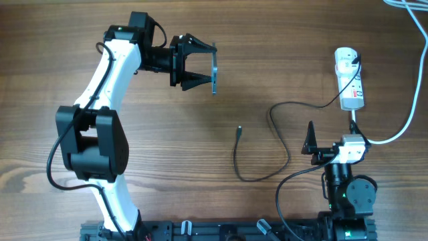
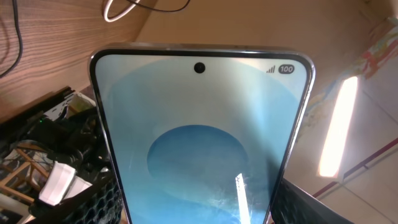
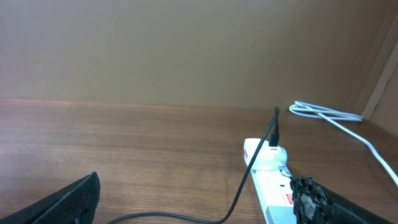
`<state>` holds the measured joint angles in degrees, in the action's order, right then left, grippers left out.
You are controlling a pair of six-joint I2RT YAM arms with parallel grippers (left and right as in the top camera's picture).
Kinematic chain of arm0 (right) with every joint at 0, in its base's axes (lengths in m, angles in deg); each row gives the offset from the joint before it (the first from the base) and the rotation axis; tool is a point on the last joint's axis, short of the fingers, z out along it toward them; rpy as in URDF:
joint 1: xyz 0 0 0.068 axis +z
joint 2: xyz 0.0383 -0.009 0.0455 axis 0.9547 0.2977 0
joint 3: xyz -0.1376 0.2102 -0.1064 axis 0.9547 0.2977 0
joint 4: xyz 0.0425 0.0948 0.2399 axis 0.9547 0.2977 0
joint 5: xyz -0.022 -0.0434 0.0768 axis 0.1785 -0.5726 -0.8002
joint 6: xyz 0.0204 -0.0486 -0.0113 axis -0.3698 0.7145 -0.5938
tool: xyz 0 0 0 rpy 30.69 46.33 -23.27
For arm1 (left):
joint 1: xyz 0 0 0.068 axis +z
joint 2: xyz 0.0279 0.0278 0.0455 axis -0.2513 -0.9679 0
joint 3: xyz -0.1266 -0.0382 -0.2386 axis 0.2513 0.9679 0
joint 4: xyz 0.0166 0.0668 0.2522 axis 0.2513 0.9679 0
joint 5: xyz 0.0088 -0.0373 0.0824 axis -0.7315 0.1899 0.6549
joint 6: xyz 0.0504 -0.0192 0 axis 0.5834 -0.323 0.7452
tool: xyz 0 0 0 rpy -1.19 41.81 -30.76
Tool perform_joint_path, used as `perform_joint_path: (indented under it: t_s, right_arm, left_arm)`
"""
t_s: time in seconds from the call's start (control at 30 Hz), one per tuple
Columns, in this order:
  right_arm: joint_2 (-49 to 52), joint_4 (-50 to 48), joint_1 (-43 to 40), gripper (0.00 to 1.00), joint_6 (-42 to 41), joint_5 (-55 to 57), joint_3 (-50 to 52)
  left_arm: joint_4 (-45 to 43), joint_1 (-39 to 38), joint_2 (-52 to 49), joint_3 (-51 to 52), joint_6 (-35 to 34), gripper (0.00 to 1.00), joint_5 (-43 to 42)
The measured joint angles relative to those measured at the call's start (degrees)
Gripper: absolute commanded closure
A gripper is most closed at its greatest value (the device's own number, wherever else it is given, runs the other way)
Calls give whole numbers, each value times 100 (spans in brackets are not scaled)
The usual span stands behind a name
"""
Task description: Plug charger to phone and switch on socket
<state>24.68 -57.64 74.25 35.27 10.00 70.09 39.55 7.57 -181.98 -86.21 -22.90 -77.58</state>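
My left gripper [image 1: 200, 67] is part open around the phone [image 1: 214, 69] and holds it on edge above the table at the far left. In the left wrist view the phone [image 2: 199, 143] fills the frame, its blue screen lit, between the two fingers [image 2: 199, 214]. The charger cable [image 1: 284, 144] runs from the socket [image 1: 350, 84] in a loop, and its plug tip [image 1: 239, 131] lies loose on the table centre. My right gripper [image 1: 332, 132] is open and empty, just in front of the socket [image 3: 273, 186]. The cable's white adapter [image 3: 266, 155] sits in the socket's far end.
A thick white cord [image 1: 409, 114] curves from beside the right arm up to the far right corner; it also shows in the right wrist view [image 3: 329, 115]. The arm bases stand at the table's front edge [image 1: 221, 231].
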Motion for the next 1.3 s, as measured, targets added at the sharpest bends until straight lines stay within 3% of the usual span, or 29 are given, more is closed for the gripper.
perform_joint_path:
  t_s: [1.3]
  right_arm:
    - [0, 2, 0, 0, 0, 0, 0]
  left_arm:
    - [22, 0, 0, 0, 0, 25, 0]
